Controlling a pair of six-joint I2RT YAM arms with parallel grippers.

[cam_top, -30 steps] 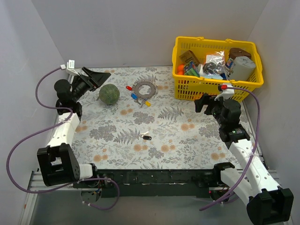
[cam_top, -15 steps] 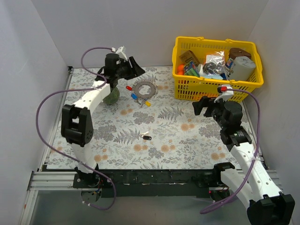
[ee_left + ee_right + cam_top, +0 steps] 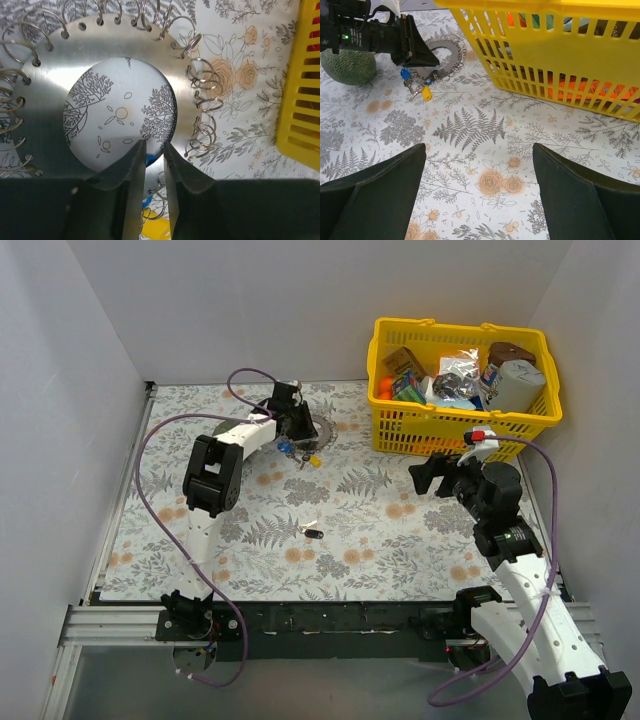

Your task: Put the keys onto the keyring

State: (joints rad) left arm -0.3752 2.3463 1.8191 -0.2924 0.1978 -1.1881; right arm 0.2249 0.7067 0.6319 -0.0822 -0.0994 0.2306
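The keyring (image 3: pixel 47 97) is a flat silver band with small wire rings along its outer edge. It lies on the flowered cloth at the back (image 3: pixel 322 428). My left gripper (image 3: pixel 154 145) hangs over its near band, jaws close together with a narrow gap. Through the gap show the band, a blue key head (image 3: pixel 150 160) and a wire ring; whether anything is pinched I cannot tell. Blue (image 3: pixel 405 75) and yellow (image 3: pixel 426 91) keys lie beside the ring. A black key (image 3: pixel 313 533) lies alone mid-table. My right gripper (image 3: pixel 479 147) is open over bare cloth.
A yellow basket (image 3: pixel 460 422) full of odds and ends stands at the back right, close to the right gripper (image 3: pixel 425 475). A green ball (image 3: pixel 347 65) sits left of the keyring, behind the left arm. White walls close in the left, back and right.
The left arm has swung from the far left corner across the green ball to the keyring, and its jaws have narrowed from wide open. The right arm has barely shifted.
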